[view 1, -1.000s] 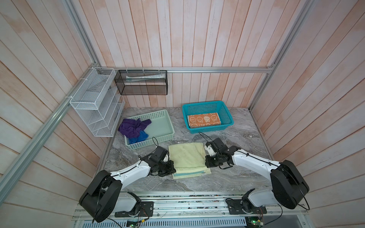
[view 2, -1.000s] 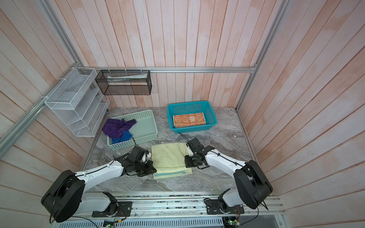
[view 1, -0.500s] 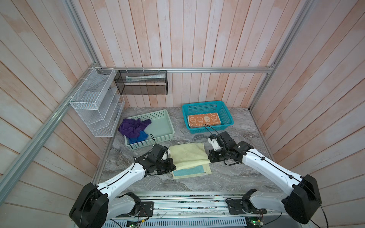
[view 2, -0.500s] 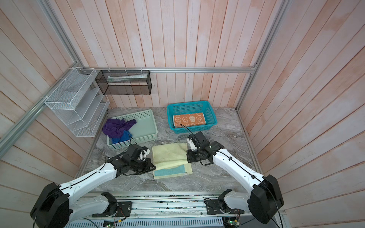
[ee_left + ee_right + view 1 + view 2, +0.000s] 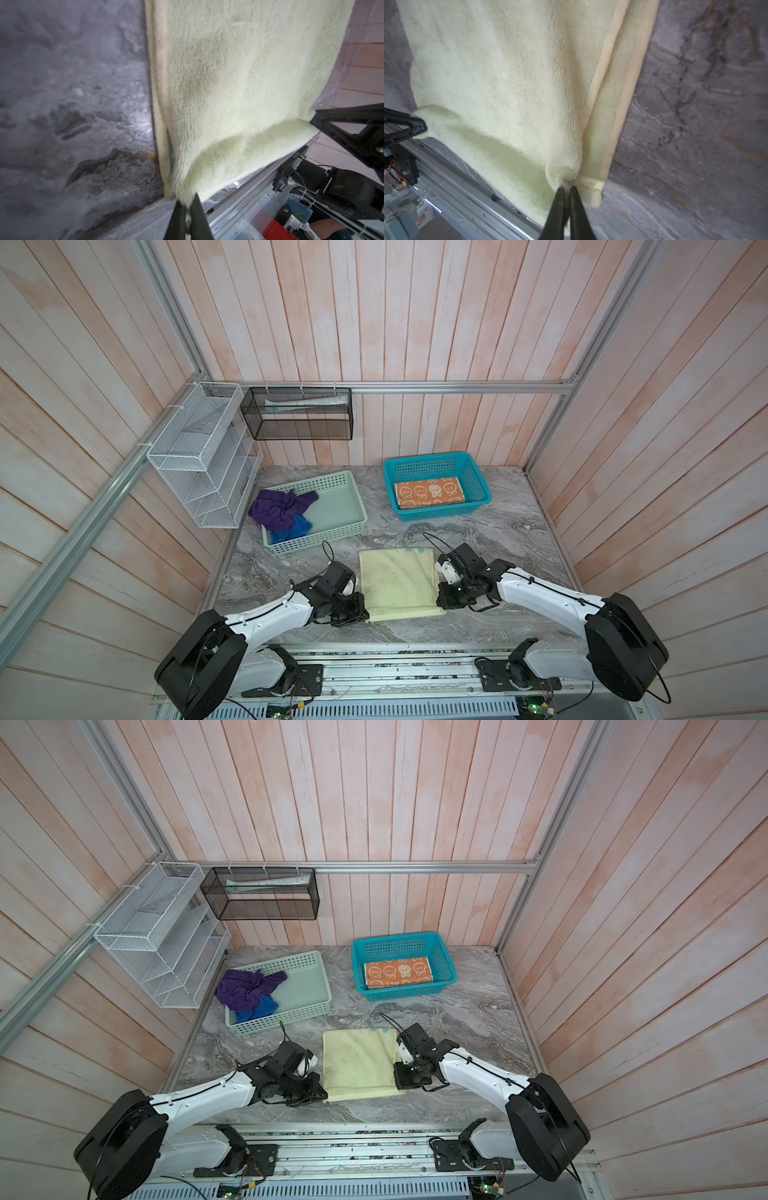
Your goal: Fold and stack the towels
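While the orange towel lies folded in the teal basket and the purple towel and blue towel crumple in the mint basket, left pincer and right pincer pinch the yellow towel by its near corners on open counter.

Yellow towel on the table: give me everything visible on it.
The yellow towel is soft pale terry, folded in layers into a rough rectangle, lying on the marble table. Teal shows along its far edge. The left hand and right hand each pinch a near corner; that edge looks slightly lifted.
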